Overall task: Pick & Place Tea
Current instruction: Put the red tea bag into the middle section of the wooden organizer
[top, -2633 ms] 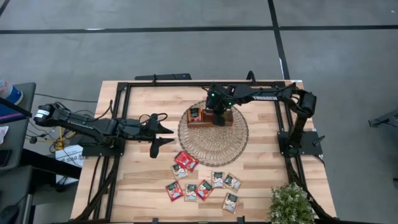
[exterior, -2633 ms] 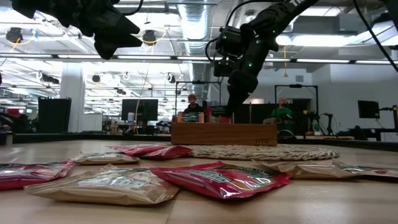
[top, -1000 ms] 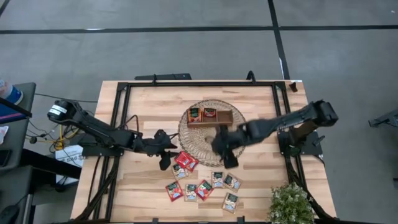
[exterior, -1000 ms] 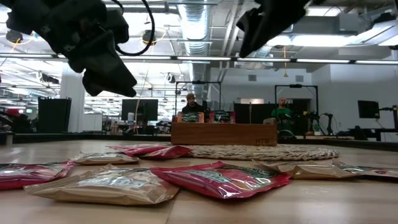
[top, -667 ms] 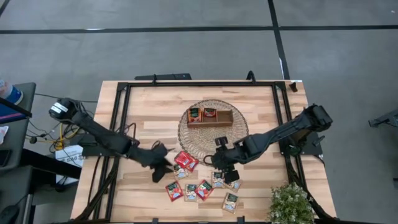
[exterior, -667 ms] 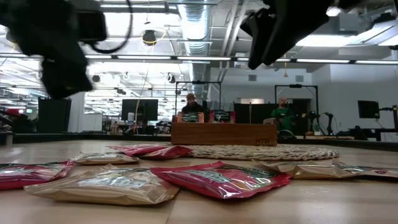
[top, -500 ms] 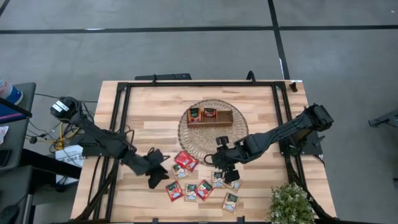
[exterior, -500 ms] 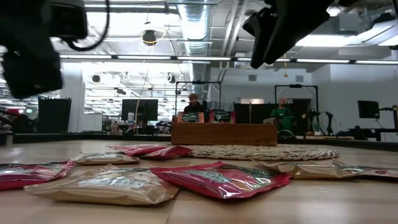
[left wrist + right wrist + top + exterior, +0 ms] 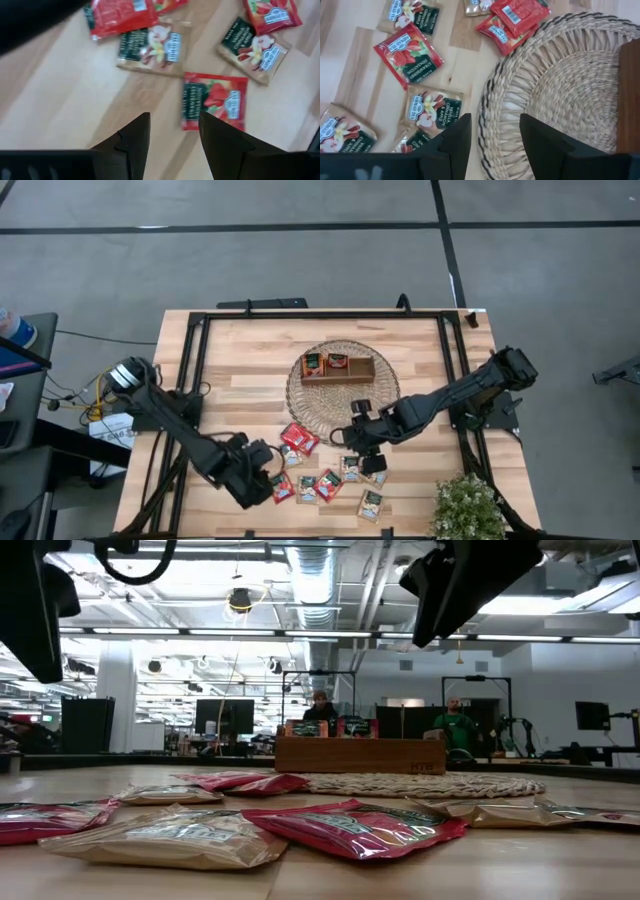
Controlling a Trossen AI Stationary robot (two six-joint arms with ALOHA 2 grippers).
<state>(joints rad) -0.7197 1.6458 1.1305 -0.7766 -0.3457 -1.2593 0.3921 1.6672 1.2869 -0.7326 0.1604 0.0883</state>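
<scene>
Your left hand has swung to the sachets at six o'clock, fingers apart; right hand likewise apart; lower squarely over one red sachet.

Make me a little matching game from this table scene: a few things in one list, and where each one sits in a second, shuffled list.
Things:
1. brown wooden three-compartment tray
2. round woven wicker mat
3. small green potted plant
4. left tool

Places:
A. near right corner of the table
B. on top of the mat
C. over the left end of the loose sachets
D. middle of the table, under the tray

Pairs: 1-B, 2-D, 3-A, 4-C
</scene>
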